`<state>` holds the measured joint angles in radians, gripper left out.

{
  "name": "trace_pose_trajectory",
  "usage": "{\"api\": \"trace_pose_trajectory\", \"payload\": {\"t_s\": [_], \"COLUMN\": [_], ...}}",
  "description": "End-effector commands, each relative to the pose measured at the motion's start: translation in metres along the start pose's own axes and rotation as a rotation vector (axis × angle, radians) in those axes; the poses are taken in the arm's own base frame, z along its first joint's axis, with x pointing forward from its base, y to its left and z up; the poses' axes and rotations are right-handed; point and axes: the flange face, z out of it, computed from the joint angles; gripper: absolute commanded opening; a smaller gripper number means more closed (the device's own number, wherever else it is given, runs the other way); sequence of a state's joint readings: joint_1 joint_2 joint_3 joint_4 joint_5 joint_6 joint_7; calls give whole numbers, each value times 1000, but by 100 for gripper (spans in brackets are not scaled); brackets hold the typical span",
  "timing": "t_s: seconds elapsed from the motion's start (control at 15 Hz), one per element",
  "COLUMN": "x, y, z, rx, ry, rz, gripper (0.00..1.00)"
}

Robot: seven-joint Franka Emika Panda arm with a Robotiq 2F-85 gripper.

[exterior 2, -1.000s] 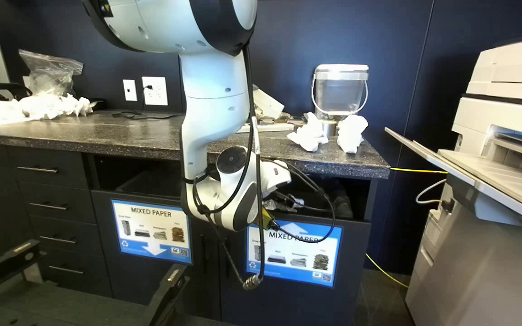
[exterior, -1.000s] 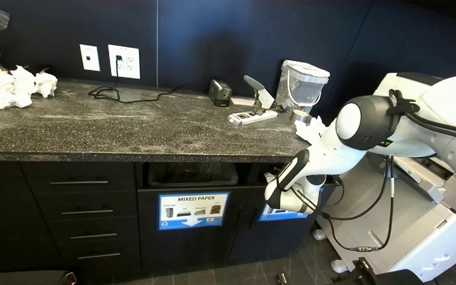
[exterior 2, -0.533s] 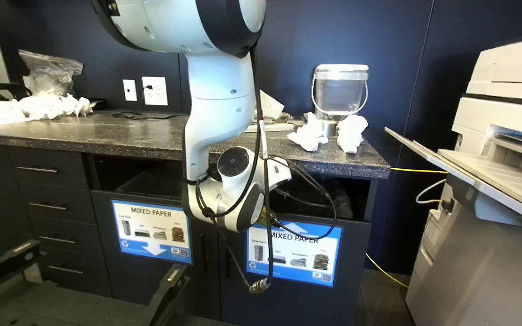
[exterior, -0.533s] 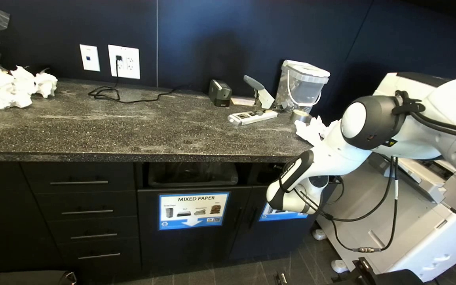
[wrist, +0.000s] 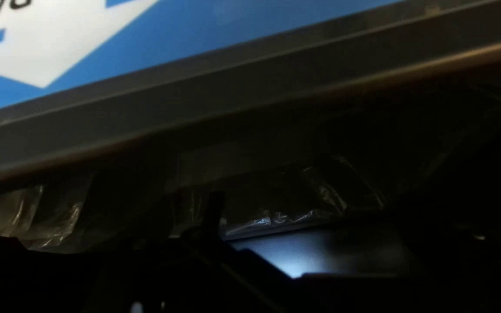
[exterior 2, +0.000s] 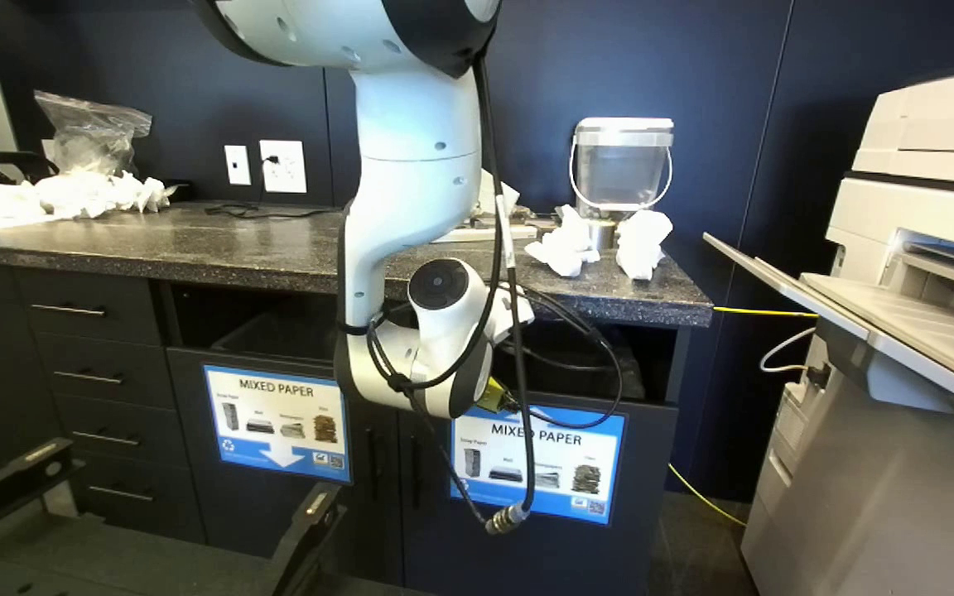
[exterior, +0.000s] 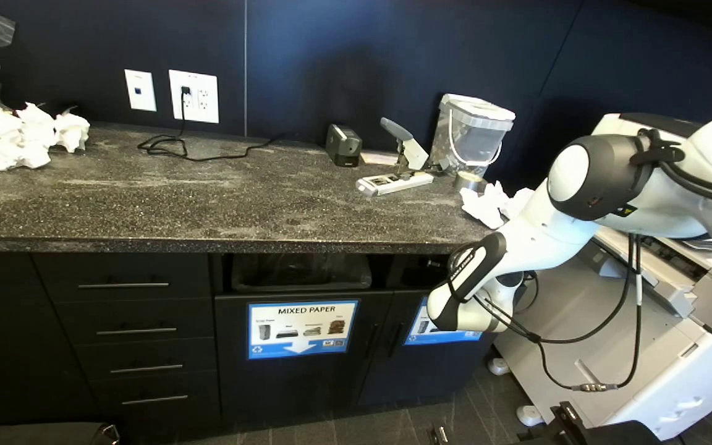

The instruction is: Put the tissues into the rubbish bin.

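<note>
Several crumpled white tissues lie on the counter: a pile at the far left (exterior 2: pixel 79 194) and two wads near the right end, one (exterior 2: pixel 566 242) beside the other (exterior 2: pixel 643 244). Beneath them is the black rubbish bin (exterior 2: pixel 539 542) with its blue sign (exterior 2: pixel 597 443) and dark slot. The arm reaches into this slot, which hides the gripper in both exterior views. In the dark wrist view my gripper (wrist: pixel 315 217) shows only in outline inside the bin, a black finger (wrist: pixel 216 211) at left. Its jaws stand apart, with no tissue visible between them. Clear liner (wrist: pixel 328 191) hangs ahead.
The counter edge (exterior 2: pixel 634 306) runs above the slot, and the bin's front rim (wrist: pixel 189 106) crosses the wrist view. The similar bin's sign (exterior 2: pixel 278 422) is at left. A stapler (exterior: pixel 396 182), clear tub (exterior: pixel 470 133) and printer (exterior 2: pixel 883 381) stand nearby. Cables loop from the wrist.
The arm has shifted slightly to the right and up at the slot. A pale crumpled thing seen in the slot a second ago is out of sight now.
</note>
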<state>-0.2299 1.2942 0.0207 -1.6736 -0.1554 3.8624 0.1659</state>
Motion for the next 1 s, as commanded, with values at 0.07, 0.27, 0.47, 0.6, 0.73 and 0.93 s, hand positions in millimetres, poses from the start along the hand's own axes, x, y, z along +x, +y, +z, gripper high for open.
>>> {"api": "trace_pose_trajectory", "payload": {"t_s": [0.07, 0.27, 0.47, 0.6, 0.73, 0.93], "x": [25, 32, 52, 77, 107, 150], "y": [-10, -12, -12, -17, -18, -18], "z": [-38, -63, -91, -114, -139, -176], "rx": [39, 23, -17, -37, -46, -56], "ry": [-184, -346, -472, -505, -523, -565], "rz": [-93, -164, -230, -268, -304, -345], "gripper": [100, 100, 100, 100, 100, 100]}}
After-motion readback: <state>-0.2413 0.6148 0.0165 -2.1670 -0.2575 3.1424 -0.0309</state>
